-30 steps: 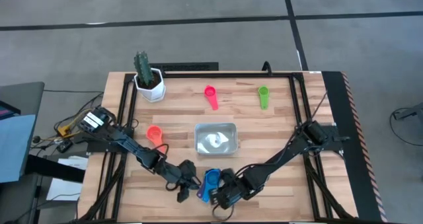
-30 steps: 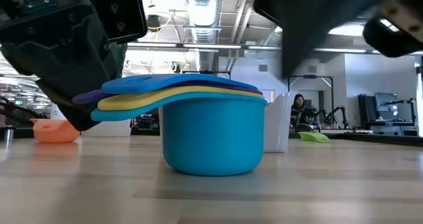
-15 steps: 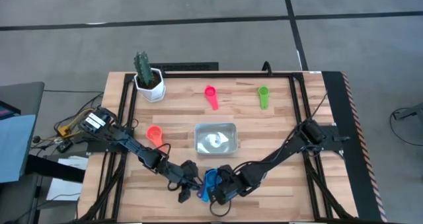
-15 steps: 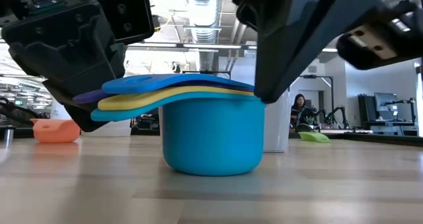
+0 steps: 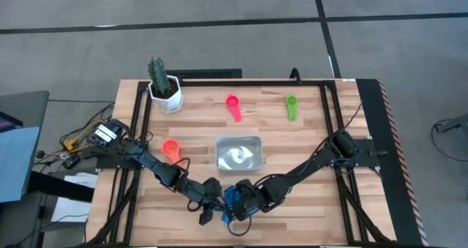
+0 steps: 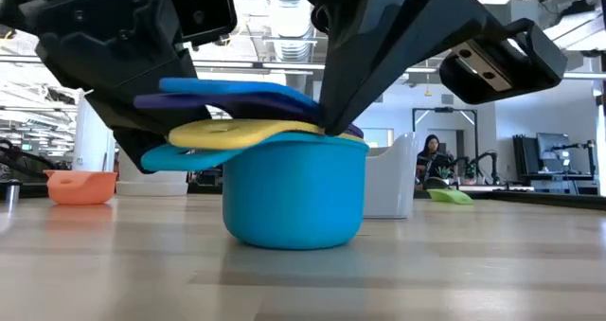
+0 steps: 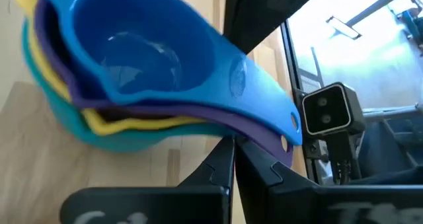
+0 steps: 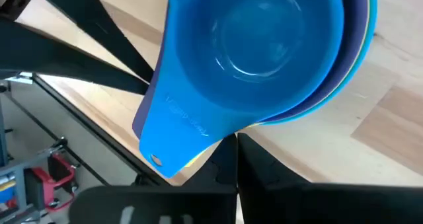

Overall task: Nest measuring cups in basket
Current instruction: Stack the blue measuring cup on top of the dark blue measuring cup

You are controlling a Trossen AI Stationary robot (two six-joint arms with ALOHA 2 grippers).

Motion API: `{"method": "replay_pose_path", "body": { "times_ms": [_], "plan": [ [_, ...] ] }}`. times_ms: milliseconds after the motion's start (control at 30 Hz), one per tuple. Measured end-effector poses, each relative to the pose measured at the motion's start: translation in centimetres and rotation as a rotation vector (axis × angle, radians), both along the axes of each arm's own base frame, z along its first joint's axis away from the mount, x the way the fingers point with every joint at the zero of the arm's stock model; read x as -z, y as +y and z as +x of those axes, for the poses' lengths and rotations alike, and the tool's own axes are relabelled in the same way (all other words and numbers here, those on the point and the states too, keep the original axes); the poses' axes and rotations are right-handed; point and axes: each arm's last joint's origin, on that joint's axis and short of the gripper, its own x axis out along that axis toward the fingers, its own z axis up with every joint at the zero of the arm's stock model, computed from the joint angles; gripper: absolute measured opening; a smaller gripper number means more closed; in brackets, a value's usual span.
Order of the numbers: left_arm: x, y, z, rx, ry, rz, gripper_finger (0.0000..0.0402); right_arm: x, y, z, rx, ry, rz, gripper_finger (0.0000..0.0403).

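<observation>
Measuring cups (image 6: 294, 193) on wooden table (image 6: 454, 264)

Counting cups first: seven measuring cups in all. Four of them sit nested in one stack (image 6: 284, 184) near the front edge of the counter (image 5: 307, 145) — teal cup (image 6: 294, 198) at the bottom, then yellow cup (image 6: 237, 132), purple cup (image 6: 227, 101), blue cup (image 6: 237, 84) on top. Three more lie singly: one pink cup (image 5: 233, 106), one green cup (image 5: 291, 106), one orange-red cup (image 5: 170, 148). One clear basket (image 5: 238, 153). One white pot (image 5: 167, 96) with one cactus (image 5: 156, 72). Two arms, so two hands: left hand (image 5: 210, 198), right hand (image 5: 240, 202). One person (image 6: 428, 158) in the room behind.
</observation>
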Motion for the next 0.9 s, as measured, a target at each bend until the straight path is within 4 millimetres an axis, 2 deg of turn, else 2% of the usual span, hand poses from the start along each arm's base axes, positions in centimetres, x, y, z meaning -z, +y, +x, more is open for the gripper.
{"method": "replay_pose_path", "body": {
  "times_ms": [333, 600, 900],
  "plan": [
    [0.7, 0.3, -0.3, 0.007, 0.119, -0.031, 0.0, 0.1, 0.5, -0.4, 0.001, 0.023, 0.02, 0.0015],
    [0.7, 0.4, -0.3, 0.006, 0.116, -0.033, 0.0, 0.1, 1.2, -0.9, -0.027, 0.041, 0.042, 0.0014],
    [0.5, 1.5, 0.5, -0.029, 0.083, -0.022, 0.0, 0.1, -0.4, -0.1, -0.046, 0.036, 0.003, 0.0014]
  ]
}}
